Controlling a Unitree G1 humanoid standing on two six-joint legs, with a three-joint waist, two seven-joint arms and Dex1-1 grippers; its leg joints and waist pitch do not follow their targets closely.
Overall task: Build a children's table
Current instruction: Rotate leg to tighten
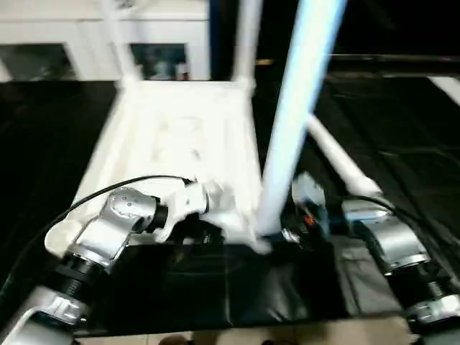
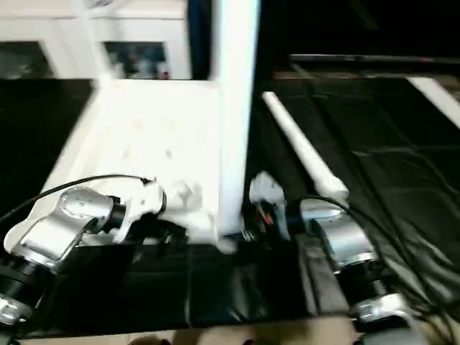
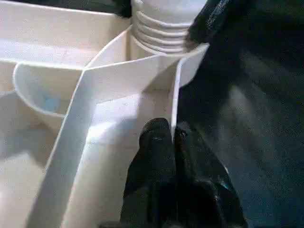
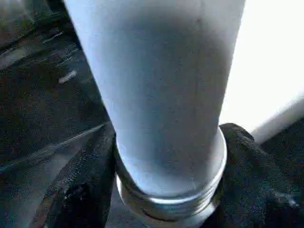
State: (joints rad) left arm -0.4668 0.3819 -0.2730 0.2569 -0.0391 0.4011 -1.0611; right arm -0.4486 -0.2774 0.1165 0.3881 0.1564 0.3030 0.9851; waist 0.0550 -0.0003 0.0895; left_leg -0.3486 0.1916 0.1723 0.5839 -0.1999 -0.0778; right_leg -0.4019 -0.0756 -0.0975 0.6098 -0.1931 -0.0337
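Left eye view: the white plastic rectangular table top (image 1: 180, 144) lies ribbed underside up on the black work surface (image 1: 402, 144), its near edge close to both arms. The left gripper (image 3: 173, 137), fingers clenched together, pinches a thin rib wall. The right gripper (image 4: 166, 190) grasps the threaded base of an upright smooth white tapered tube leg (image 1: 295, 115) at the near corner socket. Another white leg (image 1: 341, 162) lies loose on the open surface beside.

- You see the upright leg (image 1: 291, 122) at the tabletop's (image 1: 180, 136) near right corner cut off by the top edge; its upper end is out of frame.
- Two far-corner legs (image 1: 246, 39) are likewise cropped at the top edge.
- Your right gripper (image 4: 166, 190) straddles that leg's threaded base; its fingertips are hidden behind the tube.
- Motion blur smears the cabinet (image 1: 86, 43) beyond the table's far edge.
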